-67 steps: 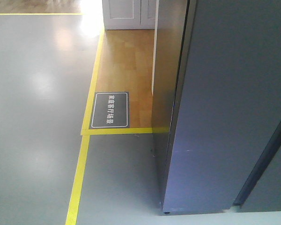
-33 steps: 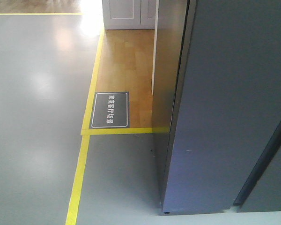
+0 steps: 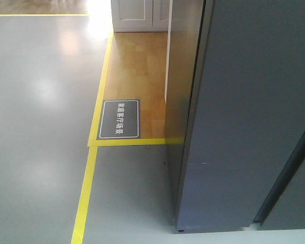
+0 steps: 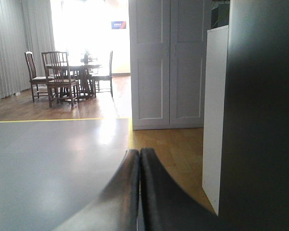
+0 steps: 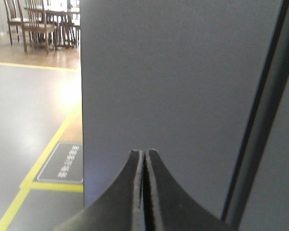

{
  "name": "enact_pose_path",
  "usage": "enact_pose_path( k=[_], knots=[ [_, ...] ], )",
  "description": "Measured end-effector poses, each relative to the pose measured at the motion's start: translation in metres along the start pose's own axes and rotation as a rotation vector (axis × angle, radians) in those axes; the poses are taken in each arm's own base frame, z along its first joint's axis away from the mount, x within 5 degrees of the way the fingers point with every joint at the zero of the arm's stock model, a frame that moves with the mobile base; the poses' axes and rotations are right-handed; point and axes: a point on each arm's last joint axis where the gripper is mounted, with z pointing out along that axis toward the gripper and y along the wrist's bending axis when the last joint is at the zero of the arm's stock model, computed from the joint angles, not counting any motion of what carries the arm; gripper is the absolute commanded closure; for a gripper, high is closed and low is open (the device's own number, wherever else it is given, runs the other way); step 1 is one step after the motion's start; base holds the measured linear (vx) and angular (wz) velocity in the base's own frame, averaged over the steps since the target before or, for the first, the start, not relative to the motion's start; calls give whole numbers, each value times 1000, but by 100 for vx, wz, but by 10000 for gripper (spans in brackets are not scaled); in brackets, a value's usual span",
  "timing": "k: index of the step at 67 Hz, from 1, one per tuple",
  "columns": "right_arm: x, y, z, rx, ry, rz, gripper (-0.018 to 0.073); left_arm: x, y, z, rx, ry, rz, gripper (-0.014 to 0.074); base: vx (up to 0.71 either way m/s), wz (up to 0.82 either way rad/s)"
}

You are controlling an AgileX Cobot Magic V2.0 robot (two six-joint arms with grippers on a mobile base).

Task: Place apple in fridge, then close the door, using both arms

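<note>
The fridge [image 3: 179,101] stands at the right of the front view, dark grey, with its door [image 3: 244,127] showing a flat outer face and only a thin dark seam against the body. No apple shows in any view. My left gripper [image 4: 139,152] is shut with nothing between its fingers, and it sits left of the dark fridge side [image 4: 260,120]. My right gripper [image 5: 144,152] is shut and empty too. It points straight at the grey door face [image 5: 173,72], close to it. No arms show in the front view.
A dark vertical gap [image 5: 265,120] runs down the right of the door face. Yellow floor tape [image 3: 86,188] and a dark floor sign [image 3: 121,119] lie left of the fridge. White cupboards [image 4: 166,62] stand behind, and a dining table with chairs [image 4: 70,72] is far left.
</note>
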Motion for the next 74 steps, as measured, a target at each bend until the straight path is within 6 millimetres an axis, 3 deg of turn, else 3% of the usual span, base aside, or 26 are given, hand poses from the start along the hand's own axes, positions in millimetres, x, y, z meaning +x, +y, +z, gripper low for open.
enact_pose_path(
  k=[16, 74],
  knots=[
    [-2, 0, 1, 4, -79, 51, 562, 0, 0, 0, 0, 0, 0, 603, 0, 0],
    [-2, 0, 1, -6, -82, 54, 562, 0, 0, 0, 0, 0, 0, 603, 0, 0]
  ],
)
